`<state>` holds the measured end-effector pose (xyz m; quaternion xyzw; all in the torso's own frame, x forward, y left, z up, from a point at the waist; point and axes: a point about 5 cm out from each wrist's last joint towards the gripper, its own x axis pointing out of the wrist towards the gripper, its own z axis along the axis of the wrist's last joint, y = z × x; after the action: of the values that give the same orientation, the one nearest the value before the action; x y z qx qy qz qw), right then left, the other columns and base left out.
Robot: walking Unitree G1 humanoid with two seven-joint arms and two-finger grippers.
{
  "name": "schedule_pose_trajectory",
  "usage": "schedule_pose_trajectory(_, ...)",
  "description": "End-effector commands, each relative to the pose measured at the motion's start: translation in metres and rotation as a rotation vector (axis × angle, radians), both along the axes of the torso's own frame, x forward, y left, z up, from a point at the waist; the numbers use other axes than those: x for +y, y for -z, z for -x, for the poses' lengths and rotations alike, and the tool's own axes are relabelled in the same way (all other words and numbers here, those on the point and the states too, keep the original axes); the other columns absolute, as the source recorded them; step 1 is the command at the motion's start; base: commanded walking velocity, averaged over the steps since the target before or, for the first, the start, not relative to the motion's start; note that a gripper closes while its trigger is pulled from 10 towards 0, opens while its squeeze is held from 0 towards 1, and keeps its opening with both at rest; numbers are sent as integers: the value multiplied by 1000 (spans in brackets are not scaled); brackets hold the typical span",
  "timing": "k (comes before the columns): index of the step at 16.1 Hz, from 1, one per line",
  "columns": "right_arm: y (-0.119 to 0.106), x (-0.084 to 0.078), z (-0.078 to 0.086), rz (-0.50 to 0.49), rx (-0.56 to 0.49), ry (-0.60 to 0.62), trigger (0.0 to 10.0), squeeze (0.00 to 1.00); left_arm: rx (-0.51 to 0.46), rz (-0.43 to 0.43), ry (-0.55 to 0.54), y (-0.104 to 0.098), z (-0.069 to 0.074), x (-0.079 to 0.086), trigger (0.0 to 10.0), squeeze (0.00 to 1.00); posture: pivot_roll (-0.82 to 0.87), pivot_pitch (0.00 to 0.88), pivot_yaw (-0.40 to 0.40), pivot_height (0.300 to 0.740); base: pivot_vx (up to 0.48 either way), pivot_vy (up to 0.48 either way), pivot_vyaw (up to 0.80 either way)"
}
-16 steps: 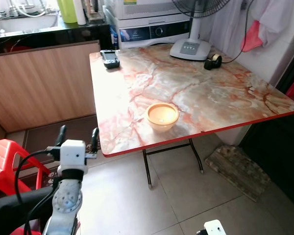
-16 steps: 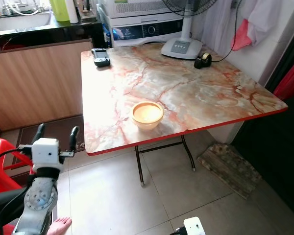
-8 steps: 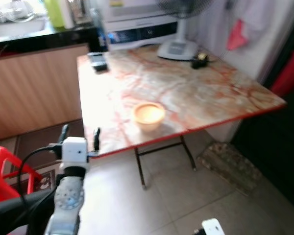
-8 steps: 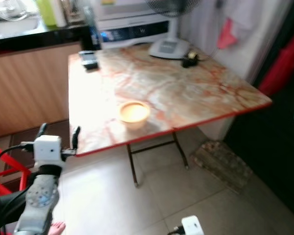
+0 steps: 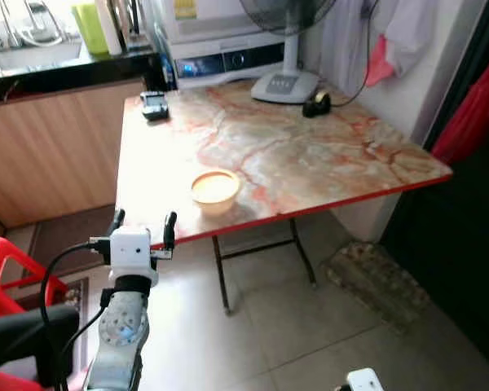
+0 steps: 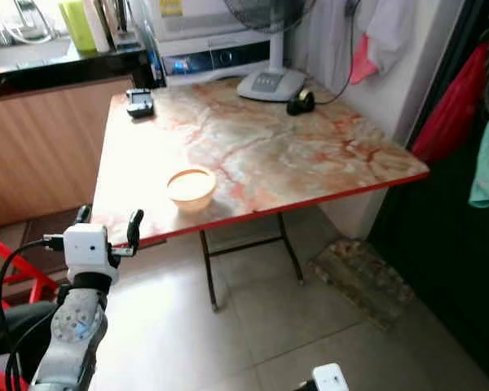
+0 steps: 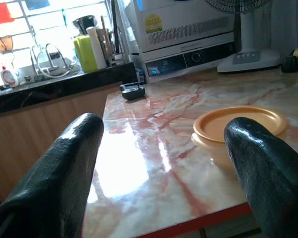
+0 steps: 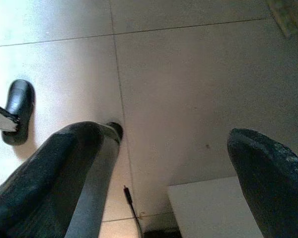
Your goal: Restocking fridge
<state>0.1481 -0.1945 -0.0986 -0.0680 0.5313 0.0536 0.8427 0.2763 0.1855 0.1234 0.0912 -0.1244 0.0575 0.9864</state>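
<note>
Container (image 5: 214,189) with orange lid sits near the table's (image 5: 326,167) front edge, ahead and slightly right of the left end effector (image 5: 141,230), fingers apart; right end effector (image 8: 159,163), also spread, hangs idle.

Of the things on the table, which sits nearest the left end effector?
The orange bowl, near the table's front edge, just beyond the left end effector; the others stand at the far end.

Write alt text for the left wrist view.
The open left gripper points across a marble table at a lidded orange bowl near its edge. Behind are a small black device, a fan base, a white appliance and a sink counter.
</note>
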Motion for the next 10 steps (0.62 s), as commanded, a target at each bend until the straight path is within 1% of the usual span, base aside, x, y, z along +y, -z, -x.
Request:
schedule_pose_trajectory(1, -1, 9, -6, -22, -17, -13, 10000, 0, 1, 9, -2, -3, 0, 5, 10000, 0, 5, 0, 11, 740, 0, 0, 0)
schedule_pose_trajectory(3, -1, 10, -6, -30, -21, -7, 10000, 0, 7, 33, 9, -3, 0, 5, 10000, 0, 5, 0, 9, 740, 0, 0, 0)
schedule_pose_trajectory(10, -2, 10, -7, -39, -29, 7, 10000, 0, 17, 57, 57, -3, -2, 0, 10000, 0, 6, 0, 9, 740, 0, 0, 0)
